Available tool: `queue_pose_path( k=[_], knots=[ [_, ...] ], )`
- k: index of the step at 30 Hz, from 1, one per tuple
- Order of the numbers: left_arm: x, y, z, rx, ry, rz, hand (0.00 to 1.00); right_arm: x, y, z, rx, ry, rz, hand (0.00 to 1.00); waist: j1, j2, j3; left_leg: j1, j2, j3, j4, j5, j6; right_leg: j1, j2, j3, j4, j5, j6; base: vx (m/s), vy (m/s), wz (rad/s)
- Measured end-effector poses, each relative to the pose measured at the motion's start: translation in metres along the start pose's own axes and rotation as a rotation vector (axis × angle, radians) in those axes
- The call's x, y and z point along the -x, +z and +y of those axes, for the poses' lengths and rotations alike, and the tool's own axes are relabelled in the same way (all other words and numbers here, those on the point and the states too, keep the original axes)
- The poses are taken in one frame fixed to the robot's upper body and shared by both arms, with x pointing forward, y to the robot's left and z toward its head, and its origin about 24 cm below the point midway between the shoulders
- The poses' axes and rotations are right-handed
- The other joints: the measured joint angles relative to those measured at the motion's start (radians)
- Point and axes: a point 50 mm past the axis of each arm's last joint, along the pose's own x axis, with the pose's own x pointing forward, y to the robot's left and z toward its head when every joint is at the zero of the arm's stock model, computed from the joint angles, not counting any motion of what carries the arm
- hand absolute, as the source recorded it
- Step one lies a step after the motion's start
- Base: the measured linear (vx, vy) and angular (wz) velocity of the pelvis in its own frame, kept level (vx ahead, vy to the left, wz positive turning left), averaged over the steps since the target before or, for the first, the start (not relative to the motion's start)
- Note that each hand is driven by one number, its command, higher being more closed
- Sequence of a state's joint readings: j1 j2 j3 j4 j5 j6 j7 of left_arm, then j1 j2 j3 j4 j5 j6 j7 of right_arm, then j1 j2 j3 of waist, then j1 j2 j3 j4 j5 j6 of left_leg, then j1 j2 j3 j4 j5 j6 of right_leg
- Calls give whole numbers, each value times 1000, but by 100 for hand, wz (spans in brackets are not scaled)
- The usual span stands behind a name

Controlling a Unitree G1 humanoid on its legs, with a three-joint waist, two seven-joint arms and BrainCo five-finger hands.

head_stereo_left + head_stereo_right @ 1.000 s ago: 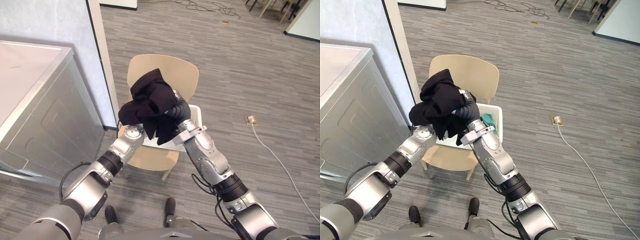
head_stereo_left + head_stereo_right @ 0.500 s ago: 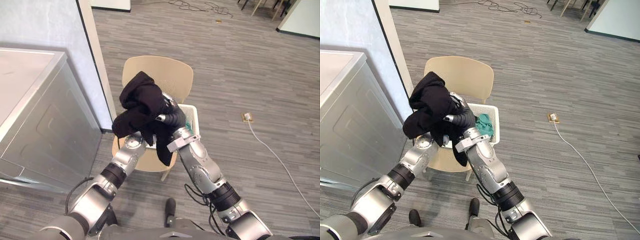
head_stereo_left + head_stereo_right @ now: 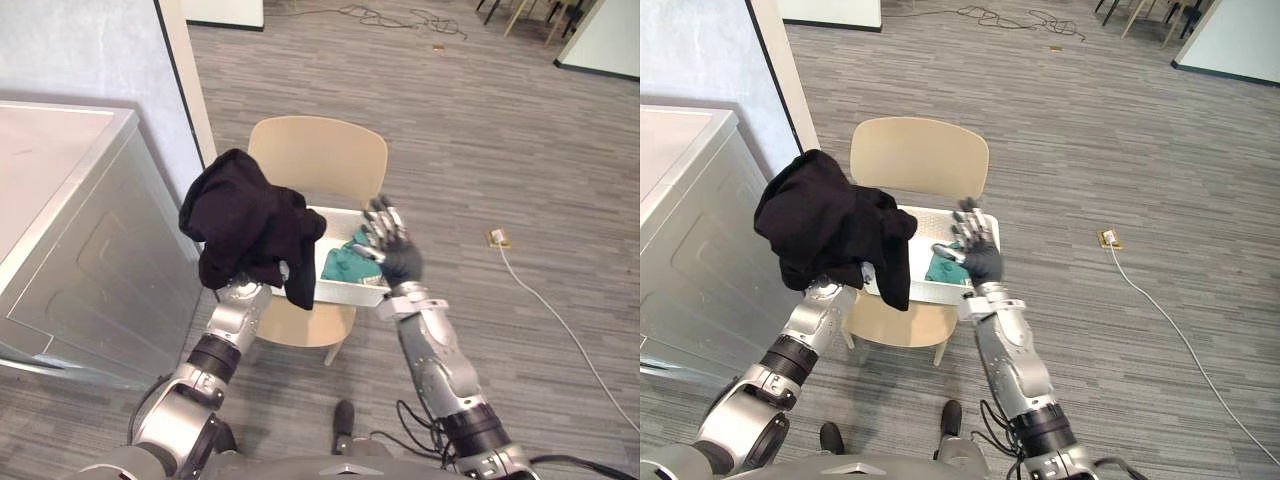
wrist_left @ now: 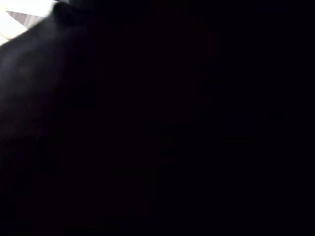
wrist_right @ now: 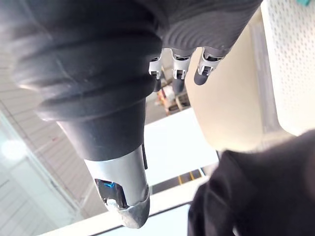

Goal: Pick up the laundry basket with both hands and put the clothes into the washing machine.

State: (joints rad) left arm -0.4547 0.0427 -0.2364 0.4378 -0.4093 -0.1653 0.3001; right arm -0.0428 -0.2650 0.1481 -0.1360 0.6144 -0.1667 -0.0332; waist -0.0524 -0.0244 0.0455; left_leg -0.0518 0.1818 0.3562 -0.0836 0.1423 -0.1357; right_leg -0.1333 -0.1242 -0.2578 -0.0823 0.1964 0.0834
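Letting go with my right hand, I spread its fingers wide above the basket on the chair seat. The black clothes now hang on my left hand alone; its fingers have closed on them. Next stop, I think: the washing machine beside me.

The basket sits on the chair seat, with a cloth in it. The washer stands at the chair's 9 o'clock. The garment hangs raised above the basket's 9 o'clock edge, and the right hand is above its 3 o'clock edge. A socket lies on the floor at 3 o'clock, well apart
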Motion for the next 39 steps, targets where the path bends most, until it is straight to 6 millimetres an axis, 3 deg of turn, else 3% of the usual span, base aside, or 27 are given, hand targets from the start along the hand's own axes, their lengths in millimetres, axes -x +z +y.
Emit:
queue_pose_path(
  k=[5,12,16,19,21,23,24,25,27,28,29,30,31,32,33,34,35,37,38,39],
  knots=[
    [8,13,24,16,72,-73,100,13,22,-32,92,-115,-65,0,-12,26,-34,1,0,2,1,1,4,0,1,1,1,-3,2,0,0,0],
    [26,38,56,43,185,-213,100,26,30,-58,161,-341,-113,0,-12,52,-52,23,4,3,5,-1,2,20,5,2,1,-6,1,0,0,0],
    [55,54,79,81,278,-318,100,31,16,-75,376,-484,-13,0,2,53,-55,26,8,-2,6,-12,1,32,8,-2,1,-14,-6,-21,5,4],
    [79,53,95,132,379,-352,100,39,-11,-112,524,-662,177,0,47,56,-54,-30,20,-45,56,-25,2,32,12,-31,1,-16,-7,-42,-9,35],
    [94,40,102,154,442,-322,100,54,-25,-145,553,-830,322,0,69,82,-42,-124,24,-154,105,-2,13,36,14,-141,13,-26,-12,-66,-33,128],
    [98,35,101,170,455,-303,100,63,-28,-158,563,-881,380,0,79,110,-29,-164,35,-202,99,9,58,33,23,-214,51,-57,-27,-81,-38,139],
    [100,33,104,172,464,-291,100,75,-37,-167,553,-935,447,0,77,102,-18,-189,40,-156,101,-70,197,33,24,-251,73,-89,-40,-64,-47,218],
    [100,33,104,180,467,-292,100,93,-45,-179,548,-1000,529,0,67,72,-3,-233,58,-30,183,-151,265,56,-9,-312,61,-93,-57,-68,-38,233],
    [103,28,102,173,452,-270,100,120,-57,-195,578,-1071,675,0,90,65,10,-294,127,87,430,-184,283,68,-42,-424,107,-102,-71,-34,40,176],
    [106,23,101,183,444,-244,100,143,-66,-201,606,-1106,794,0,92,67,10,-285,149,153,576,-200,295,92,-68,-489,133,-116,-69,13,99,207],
    [105,18,93,186,401,-222,100,178,-79,-203,617,-1133,939,0,85,69,10,-252,160,220,666,-250,300,133,-96,-593,136,-117,-67,43,94,206],
    [104,17,88,189,379,-214,100,193,-86,-200,607,-1136,1004,0,80,70,9,-237,162,241,674,-280,284,140,-109,-634,136,-117,-66,2,143,220],
    [103,15,79,193,327,-203,100,221,-96,-197,549,-1159,1111,0,76,76,5,-205,165,276,656,-326,226,145,-131,-700,143,-108,-53,-5,112,158],
    [102,14,76,194,307,-197,100,234,-101,-193,511,-1174,1159,0,74,84,1,-192,165,282,630,-337,188,146,-135,-728,142,-101,-42,9,182,159],
    [101,11,73,194,281,-184,100,249,-107,-188,438,-1202,1205,0,74,105,-6,-165,161,273,551,-331,115,145,-138,-761,143,-92,-28,47,243,140],
    [99,3,74,193,278,-153,100,265,-121,-172,322,-1231,1251,0,78,104,6,-160,98,241,498,-330,78,149,-186,-781,170,-86,-21,90,520,161],
    [104,-6,77,208,298,-110,100,282,-141,-149,183,-1235,1333,0,76,85,17,-170,43,192,529,-360,113,181,-244,-772,207,-71,-9,103,535,147],
    [110,-13,76,204,294,-71,100,290,-147,-139,110,-1258,1337,0,75,76,24,-171,1,154,562,-388,142,217,-318,-773,298,-71,-10,146,532,125],
    [118,-21,71,206,265,-23,100,307,-142,-137,104,-1282,1335,0,77,70,29,-138,-62,116,571,-431,174,234,-431,-709,474,-56,-104,147,463,125],
    [121,-24,67,209,252,-7,100,308,-141,-137,107,-1279,1319,0,76,69,33,-120,-88,89,570,-445,185,213,-466,-636,553,-44,-196,210,556,147]
  ],
)
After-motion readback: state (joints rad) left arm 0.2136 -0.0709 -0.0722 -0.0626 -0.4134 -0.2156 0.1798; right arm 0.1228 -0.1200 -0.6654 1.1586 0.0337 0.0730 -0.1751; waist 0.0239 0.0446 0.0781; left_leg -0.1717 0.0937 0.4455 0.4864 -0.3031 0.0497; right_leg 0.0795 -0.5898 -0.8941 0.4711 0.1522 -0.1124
